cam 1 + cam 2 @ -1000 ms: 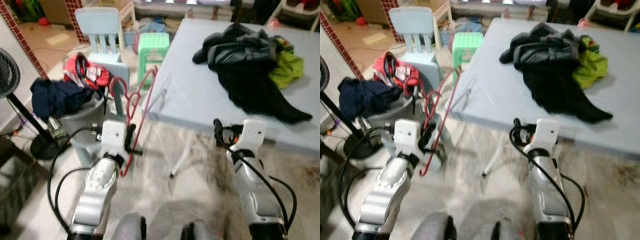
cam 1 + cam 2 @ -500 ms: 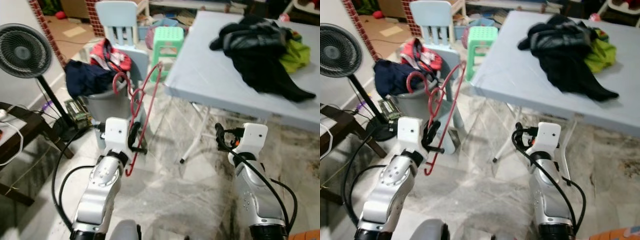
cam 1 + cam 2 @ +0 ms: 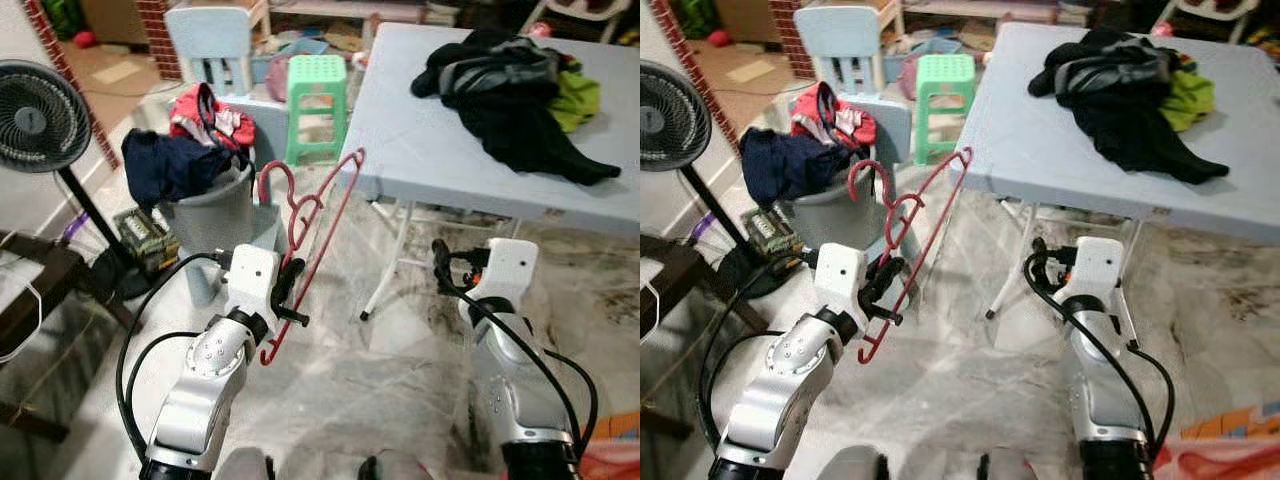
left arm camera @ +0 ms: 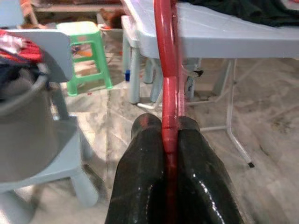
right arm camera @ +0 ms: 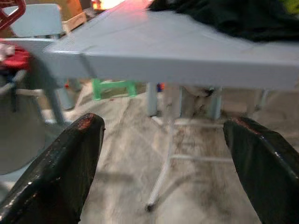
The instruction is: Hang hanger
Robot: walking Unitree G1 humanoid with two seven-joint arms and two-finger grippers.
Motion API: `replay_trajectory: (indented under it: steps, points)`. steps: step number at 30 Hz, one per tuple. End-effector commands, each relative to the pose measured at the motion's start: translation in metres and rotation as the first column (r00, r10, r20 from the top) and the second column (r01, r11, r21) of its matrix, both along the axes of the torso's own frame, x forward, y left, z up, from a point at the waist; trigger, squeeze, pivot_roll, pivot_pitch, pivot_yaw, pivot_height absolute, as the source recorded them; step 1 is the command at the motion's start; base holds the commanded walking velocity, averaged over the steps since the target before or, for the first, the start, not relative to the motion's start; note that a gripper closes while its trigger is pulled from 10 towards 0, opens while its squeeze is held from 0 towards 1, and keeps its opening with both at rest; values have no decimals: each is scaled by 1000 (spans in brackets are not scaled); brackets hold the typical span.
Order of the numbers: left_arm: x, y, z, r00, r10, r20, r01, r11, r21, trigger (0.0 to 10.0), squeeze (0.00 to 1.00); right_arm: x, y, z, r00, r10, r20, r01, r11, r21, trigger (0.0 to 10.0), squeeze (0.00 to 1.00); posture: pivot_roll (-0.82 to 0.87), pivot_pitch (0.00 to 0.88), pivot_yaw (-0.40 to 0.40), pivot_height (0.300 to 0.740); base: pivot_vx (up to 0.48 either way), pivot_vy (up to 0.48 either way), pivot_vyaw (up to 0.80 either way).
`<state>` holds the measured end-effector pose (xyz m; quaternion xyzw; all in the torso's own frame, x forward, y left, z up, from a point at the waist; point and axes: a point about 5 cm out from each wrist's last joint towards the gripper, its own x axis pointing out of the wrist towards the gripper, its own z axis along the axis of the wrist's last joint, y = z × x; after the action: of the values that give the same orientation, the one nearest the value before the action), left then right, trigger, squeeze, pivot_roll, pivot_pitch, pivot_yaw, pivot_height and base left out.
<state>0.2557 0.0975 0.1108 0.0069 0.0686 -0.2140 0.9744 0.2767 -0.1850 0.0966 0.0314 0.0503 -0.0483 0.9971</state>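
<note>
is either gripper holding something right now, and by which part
The left gripper is shut on the red hanger, pinching its thin frame low down, near its lower end; the hook points up. The right gripper is open and holds nothing.

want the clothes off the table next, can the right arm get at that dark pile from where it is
Probably not yet. The right claw is open and free, but it sits below and in front of the table edge, and the dark clothes lie far back on the top. It would likely need to rise and step closer.

The left tool (image 3: 883, 290) grips a red hanger (image 3: 908, 232) beside the grey table (image 3: 1040, 140).
</note>
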Motion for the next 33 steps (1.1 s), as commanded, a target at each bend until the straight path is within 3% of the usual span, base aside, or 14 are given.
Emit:
replay_trajectory:
  steps: [1, 11, 16, 29, 33]
  points:
    - [1, 5, 1, 1000, -3, 17, 3, 1000, 17, 10000, 0, 3, 6, 4, 1000, 17, 5, -17, 1000, 2, 10000, 0, 9, 60, 2, 740, 0, 0, -506]
    - [0, 4, -4, 988, -153, -24, 154, 987, 46, 10000, 0, 2, 6, 2, 1000, 11, -4, -11, 1000, 4, 10000, 0, 10, 66, 0, 740, 0, 0, -785]
    - [6, 10, -3, 988, -155, -28, 156, 986, 57, 10000, 0, 2, 6, 2, 1000, 10, -2, -10, 1000, 2, 10000, 0, 10, 66, 0, 740, 0, 0, -800]
    - [5, 11, -6, 972, -233, -34, 235, 965, 119, 10000, 0, 1, 4, 1, 1000, 6, -5, -6, 1000, -6, 10000, 0, 7, 60, 3, 740, 0, 468, -793]
    - [2, 10, -8, 959, -280, -40, 283, 948, 143, 10000, 0, 3, 4, 2, 1000, 18, -4, -18, 1000, -9, 10000, 0, 9, 59, 1, 740, 0, 0, 0]
